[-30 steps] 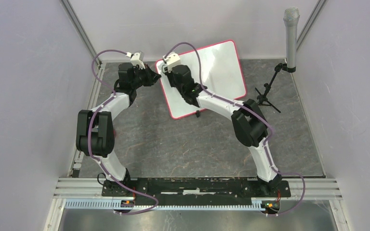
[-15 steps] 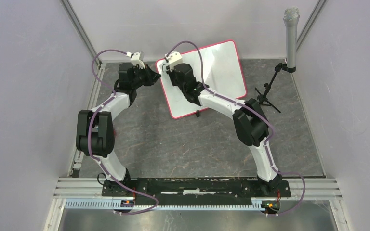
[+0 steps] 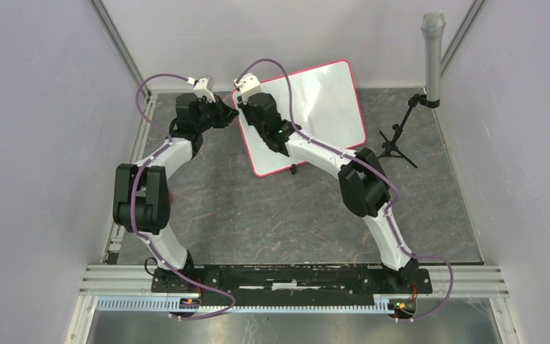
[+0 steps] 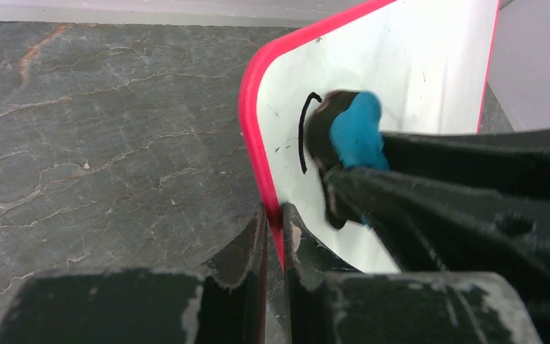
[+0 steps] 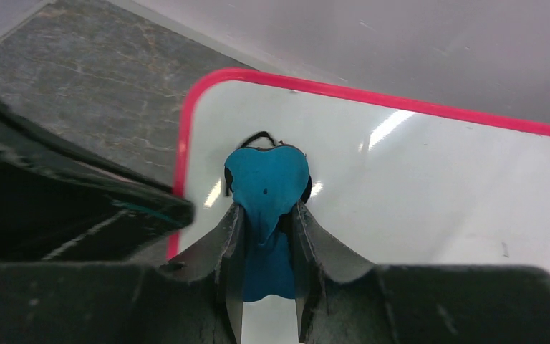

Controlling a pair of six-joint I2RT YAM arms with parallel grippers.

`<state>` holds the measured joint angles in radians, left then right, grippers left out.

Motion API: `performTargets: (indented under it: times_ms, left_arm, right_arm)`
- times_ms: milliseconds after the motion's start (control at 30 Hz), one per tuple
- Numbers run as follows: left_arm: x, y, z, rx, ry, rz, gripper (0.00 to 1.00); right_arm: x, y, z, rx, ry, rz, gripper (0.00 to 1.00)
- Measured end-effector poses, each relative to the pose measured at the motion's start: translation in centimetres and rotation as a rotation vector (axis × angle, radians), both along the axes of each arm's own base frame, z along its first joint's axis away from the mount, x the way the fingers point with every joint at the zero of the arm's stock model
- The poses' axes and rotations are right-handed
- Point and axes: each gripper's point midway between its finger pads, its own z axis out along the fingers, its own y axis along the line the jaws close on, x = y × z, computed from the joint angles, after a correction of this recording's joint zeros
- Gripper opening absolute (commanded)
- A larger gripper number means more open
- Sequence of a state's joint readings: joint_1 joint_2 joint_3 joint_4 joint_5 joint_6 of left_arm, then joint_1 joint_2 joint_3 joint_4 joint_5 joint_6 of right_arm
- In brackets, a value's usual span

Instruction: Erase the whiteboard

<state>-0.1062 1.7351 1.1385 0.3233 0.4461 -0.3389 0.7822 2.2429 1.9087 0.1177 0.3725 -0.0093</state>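
Note:
The whiteboard (image 3: 326, 100), white with a pink-red frame, stands tilted at the back of the table. My left gripper (image 3: 230, 115) (image 4: 273, 215) is shut on the frame of its left edge (image 4: 247, 122). My right gripper (image 5: 266, 211) is shut on a blue eraser (image 5: 266, 179) (image 4: 354, 129) with a black underside. The eraser is pressed against the board near its upper left corner. A thin black curved stroke (image 4: 304, 132) shows just beside the eraser, toward the frame. In the top view the right wrist (image 3: 258, 107) hides the eraser.
A grey microphone (image 3: 433, 50) on a small black tripod (image 3: 399, 140) stands right of the board. Light walls close in the dark stone table (image 3: 258, 215) on three sides. The board's black foot (image 3: 295, 170) rests near its lower edge.
My right gripper has slid the eraser only slightly on the board, near the upper left corner. The left gripper holds the frame in the same place.

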Motion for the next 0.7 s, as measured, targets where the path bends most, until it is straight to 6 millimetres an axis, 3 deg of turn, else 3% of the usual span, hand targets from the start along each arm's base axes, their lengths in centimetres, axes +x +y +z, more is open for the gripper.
performTargets:
  times_ms: [100, 200, 500, 700]
  left_arm:
    - [0.0, 0.0, 0.0, 0.0, 0.0, 0.0, 0.02]
    - [0.0, 0.0, 0.0, 0.0, 0.001, 0.0, 0.02]
    - [0.1, 0.1, 0.1, 0.002, -0.004, 0.005, 0.02]
    - [0.2, 0.1, 0.1, 0.003, -0.008, 0.01, 0.02]
  right_arm:
    - [-0.8, 2.0, 0.0, -0.005, -0.011, 0.034, 0.0]
    - [-1.2, 2.8, -0.3, -0.016, -0.015, 0.045, 0.0]
    - [-0.4, 2.0, -0.2, -0.006, -0.013, 0.034, 0.0]
    - [1.2, 0.2, 0.3, 0.012, -0.017, -0.002, 0.0]
